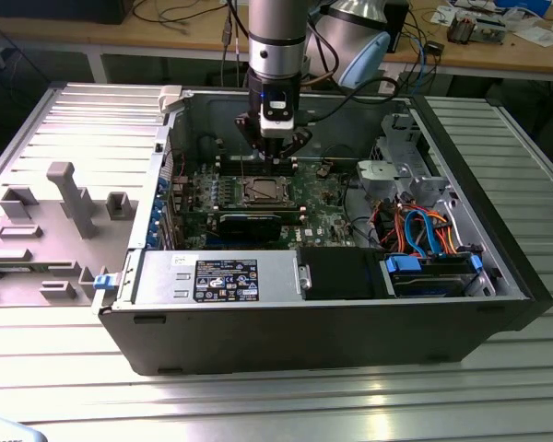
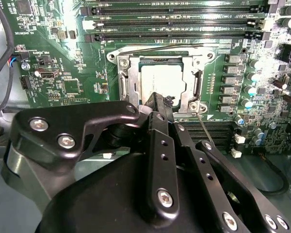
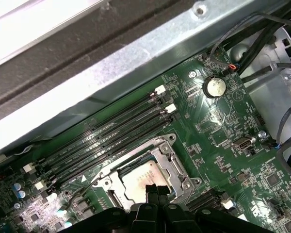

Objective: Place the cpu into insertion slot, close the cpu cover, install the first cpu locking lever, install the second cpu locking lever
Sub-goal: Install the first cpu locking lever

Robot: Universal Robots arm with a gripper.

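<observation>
The cpu [image 2: 164, 80] shows its silvery-tan top inside the insertion slot [image 2: 123, 77] on the green motherboard. The cpu cover [image 2: 196, 82] lies flat around it as a silvery frame. One thin wire lever [image 2: 160, 48] runs along the socket edge beside the memory slots. Another thin lever [image 2: 205, 131] sticks out from the socket corner near the gripper. My gripper [image 2: 160, 103] hovers over the socket edge with its black fingertips together and nothing between them. In the first wrist view the gripper [image 3: 155, 190] overlaps the cpu [image 3: 140, 177]. The exterior view shows the gripper [image 1: 275, 155] just behind the socket [image 1: 263, 191].
The open computer case [image 1: 350, 322] has high metal walls around the board. Long memory slots [image 2: 174, 22] lie beside the socket. A black card [image 1: 251, 221] sits in front of it. Drive bays and coloured cables [image 1: 424, 235] fill the exterior view's right. A grey fixture tray [image 1: 55, 221] lies at its left.
</observation>
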